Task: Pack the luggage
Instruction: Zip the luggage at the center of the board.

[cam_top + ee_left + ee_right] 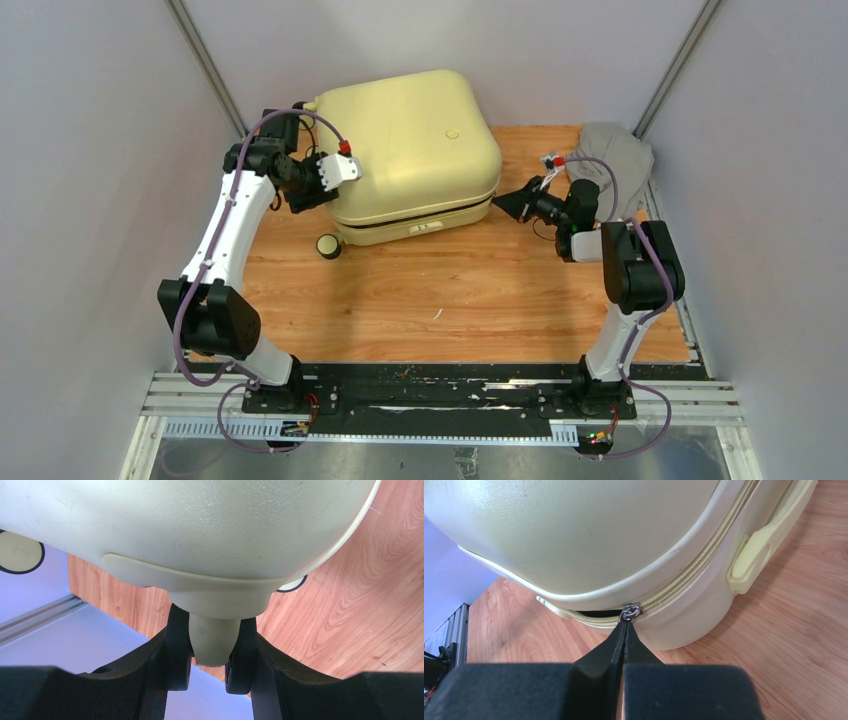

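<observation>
While pinching the small metal zipper pull [631, 612] with the right gripper [626, 626] pressed fully together, works at the 3 o'clock side of the luggage [415, 150], lid down, lying at 12 o'clock on the wooden table [450, 310]. Clamps a cream stub [212, 630] at its 9 o'clock side in the left gripper [214, 655] as a brace. Shows a grey cloth garment [615, 150] outside at 2 o'clock. Risks slipping off: thin purchase, curved track, so an off-line tug could free the pull or drag the case.

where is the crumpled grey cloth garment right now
In the top view the crumpled grey cloth garment lies at the far right corner of the wooden table, right of the pale yellow hard-shell suitcase, not touching it.
</observation>
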Motion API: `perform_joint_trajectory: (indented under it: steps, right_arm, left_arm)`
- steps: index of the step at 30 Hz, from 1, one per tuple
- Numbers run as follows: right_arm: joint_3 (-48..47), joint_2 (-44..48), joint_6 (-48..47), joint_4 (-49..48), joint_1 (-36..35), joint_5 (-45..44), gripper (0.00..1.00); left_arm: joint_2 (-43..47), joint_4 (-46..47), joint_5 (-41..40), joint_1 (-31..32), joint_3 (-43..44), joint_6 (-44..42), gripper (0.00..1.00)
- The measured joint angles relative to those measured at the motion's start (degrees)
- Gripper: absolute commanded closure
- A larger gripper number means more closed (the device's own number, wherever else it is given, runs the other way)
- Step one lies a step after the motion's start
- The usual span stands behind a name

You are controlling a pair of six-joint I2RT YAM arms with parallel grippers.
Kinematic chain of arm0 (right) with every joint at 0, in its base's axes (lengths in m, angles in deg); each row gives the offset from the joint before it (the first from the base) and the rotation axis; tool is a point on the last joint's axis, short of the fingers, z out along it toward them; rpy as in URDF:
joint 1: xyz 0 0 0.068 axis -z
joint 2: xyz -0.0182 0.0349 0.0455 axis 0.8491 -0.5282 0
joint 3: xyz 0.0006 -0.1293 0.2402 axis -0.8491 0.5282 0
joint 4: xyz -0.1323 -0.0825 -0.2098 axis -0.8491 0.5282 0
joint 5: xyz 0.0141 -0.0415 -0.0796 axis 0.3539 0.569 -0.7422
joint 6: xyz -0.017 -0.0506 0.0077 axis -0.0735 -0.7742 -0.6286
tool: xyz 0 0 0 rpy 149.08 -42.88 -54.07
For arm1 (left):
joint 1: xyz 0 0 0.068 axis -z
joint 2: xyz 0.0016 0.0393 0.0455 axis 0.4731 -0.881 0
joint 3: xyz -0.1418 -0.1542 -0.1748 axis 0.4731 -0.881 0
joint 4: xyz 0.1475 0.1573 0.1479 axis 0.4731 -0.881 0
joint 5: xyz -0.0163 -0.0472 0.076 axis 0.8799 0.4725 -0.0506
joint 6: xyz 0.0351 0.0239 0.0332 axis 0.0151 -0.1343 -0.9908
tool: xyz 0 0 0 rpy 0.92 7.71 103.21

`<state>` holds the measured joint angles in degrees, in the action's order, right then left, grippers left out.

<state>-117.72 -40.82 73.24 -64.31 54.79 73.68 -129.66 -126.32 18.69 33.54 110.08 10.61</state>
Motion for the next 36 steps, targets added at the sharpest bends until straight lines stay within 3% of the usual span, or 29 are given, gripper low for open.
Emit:
perform_joint_trajectory:
  steps: [1,4,7,15,26,29,33,36]
  right_arm:
    - [0.2,0.1,0.0,0.0,0.0,-0.1,0.95]
    - [0.3,0.3,0.0,0.3,0.0,-0.2,0.6]
    - [0.3,0.4,-0.2,1.0,0.0,-0.5,0.47]
    - [0.4,0.4,-0.7,1.2,-0.7,-1.5,0.49]
    - [0.3,0.4,-1.6,2.6,-1.6,-3.6,0.87]
    - [0.2,0.5,-1.6,2.4,-1.8,-3.8,0.88]
    - [-0.1,0.5,-1.4,2.6,-1.9,-3.9,0.77]
    - [-0.6,0.4,-1.2,3.0,-2.2,-3.9,0.78]
  left_arm:
    - [0.1,0.0,0.0,0.0,-0.1,0.0,1.0]
    - [0.3,0.2,0.0,0.0,-0.3,-0.1,1.0]
    - [0.4,0.3,0.0,0.0,-0.4,-0.2,1.0]
    - [0.6,0.4,0.0,0.0,-0.5,-0.2,1.0]
    - [0.6,0.5,0.0,0.0,-0.5,-0.2,1.0]
    - [0.6,0.4,0.0,0.0,-0.5,-0.2,1.0]
    - [0.6,0.4,0.0,0.0,-0.5,-0.2,1.0]
    - [0.7,0.4,0.0,0.0,-0.5,-0.2,1.0]
